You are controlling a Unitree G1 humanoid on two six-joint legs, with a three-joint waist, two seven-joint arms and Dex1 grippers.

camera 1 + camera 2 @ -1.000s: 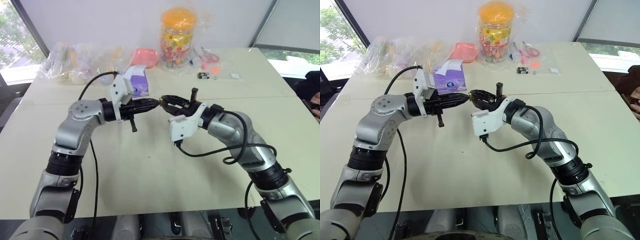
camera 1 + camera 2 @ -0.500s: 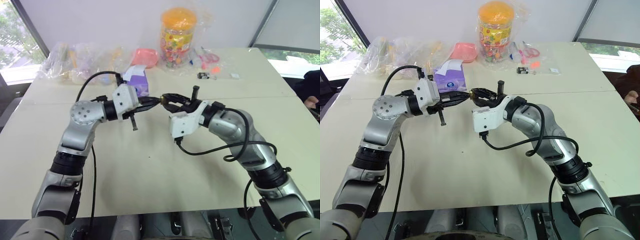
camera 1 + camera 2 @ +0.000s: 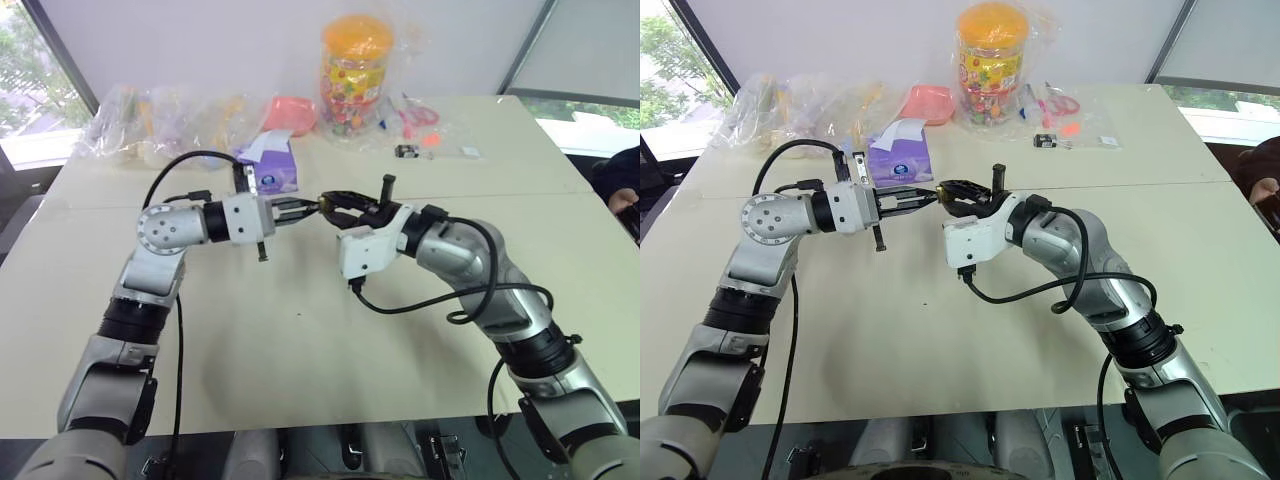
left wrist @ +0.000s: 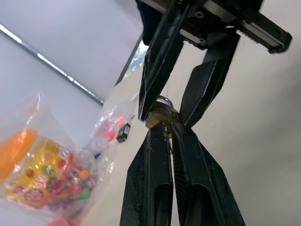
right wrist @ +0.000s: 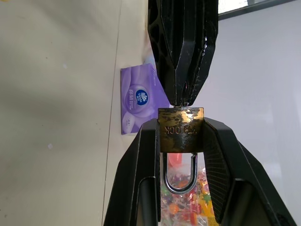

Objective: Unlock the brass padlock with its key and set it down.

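Key-turn step, lock held mid-air over the table.

Right gripper [image 5: 181, 136] clamps its two black fingers on the flanks of the small brass padlock [image 5: 181, 129], silvery shackle [image 5: 180, 175] pointing back toward the wrist and seemingly not popped yet. Left gripper [image 4: 165, 129] is pinched fully together, tips butted against the lock's keyway end; the key itself is hidden between the pads, so presumably held there. Both meet above the beige tabletop [image 3: 300, 340], near the purple tissue pack [image 3: 272, 168]. To do it well: keep the left wrist's roll axis in line with the keyway, right grip firm against torque, no side load, watch the shackle for release.
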